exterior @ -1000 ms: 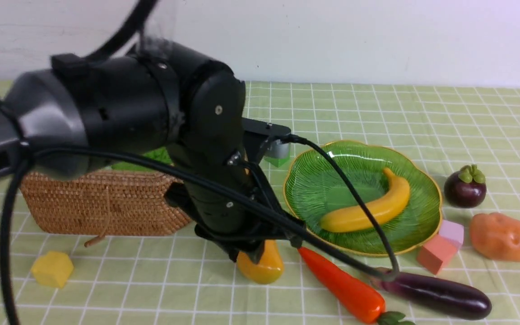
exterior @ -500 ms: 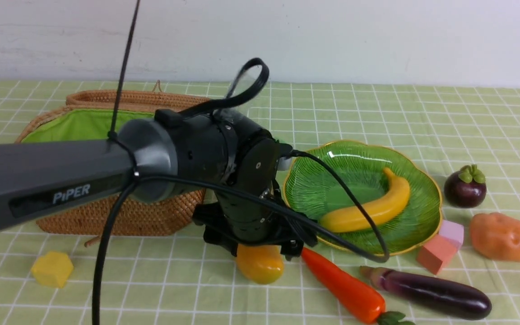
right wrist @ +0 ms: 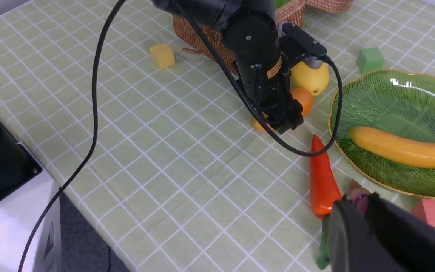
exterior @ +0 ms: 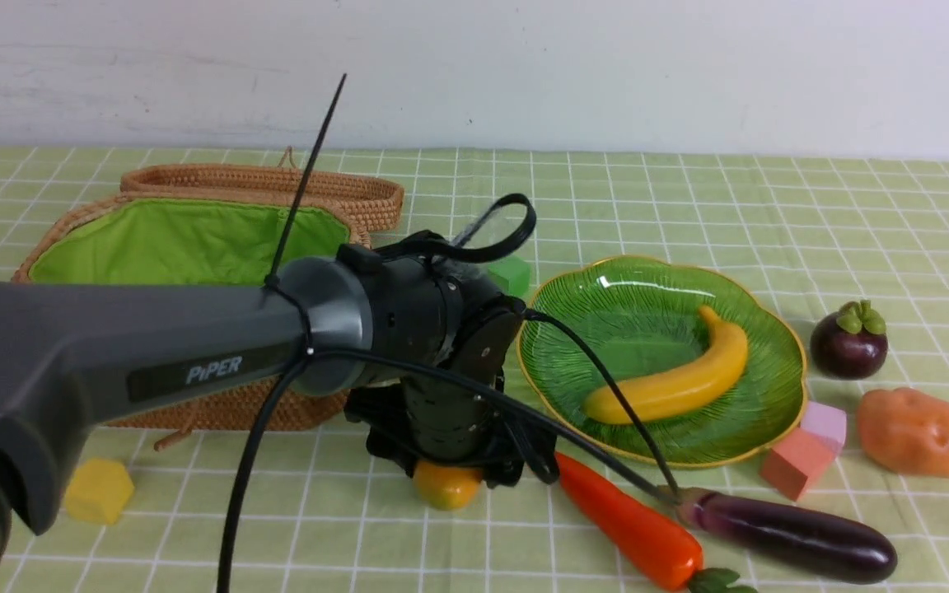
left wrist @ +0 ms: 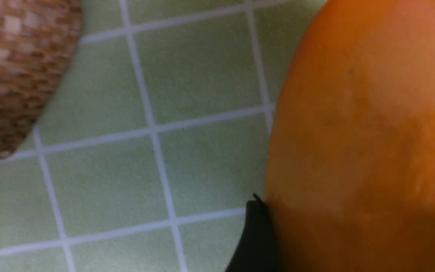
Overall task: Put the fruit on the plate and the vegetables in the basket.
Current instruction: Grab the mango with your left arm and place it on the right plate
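Though half-hidden — mango point(exterior: 446, 487), yellow end nearward

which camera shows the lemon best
The right wrist view: the lemon shows nearly whole there, near the basket, only its top covered by the left arm. In the front view the left arm hides it completely. The left wrist view shows only the mango, tablecloth and a basket corner.

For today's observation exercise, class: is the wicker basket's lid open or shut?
Open. The basket shows its green lining from above, and the lid lies folded back behind it on the tablecloth.
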`<act>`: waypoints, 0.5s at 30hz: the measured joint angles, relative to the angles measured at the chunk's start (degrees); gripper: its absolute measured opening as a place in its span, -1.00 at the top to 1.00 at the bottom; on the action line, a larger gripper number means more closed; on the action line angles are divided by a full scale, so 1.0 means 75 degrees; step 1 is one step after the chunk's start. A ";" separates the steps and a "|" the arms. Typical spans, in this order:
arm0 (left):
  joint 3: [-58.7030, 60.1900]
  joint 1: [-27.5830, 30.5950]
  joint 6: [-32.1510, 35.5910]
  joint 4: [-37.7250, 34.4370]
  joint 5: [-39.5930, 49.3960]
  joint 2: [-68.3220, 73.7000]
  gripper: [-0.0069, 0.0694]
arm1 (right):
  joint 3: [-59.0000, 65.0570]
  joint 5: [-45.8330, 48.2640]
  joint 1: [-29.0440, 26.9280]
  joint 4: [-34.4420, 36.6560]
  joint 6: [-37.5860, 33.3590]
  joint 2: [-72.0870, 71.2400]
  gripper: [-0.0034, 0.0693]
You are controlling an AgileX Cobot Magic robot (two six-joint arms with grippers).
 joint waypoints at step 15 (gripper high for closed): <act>-0.0601 -0.0035 0.0994 -0.0274 0.1076 -0.0720 -0.55 | 0.0000 0.0000 0.0000 -0.0345 0.0148 0.0000 0.69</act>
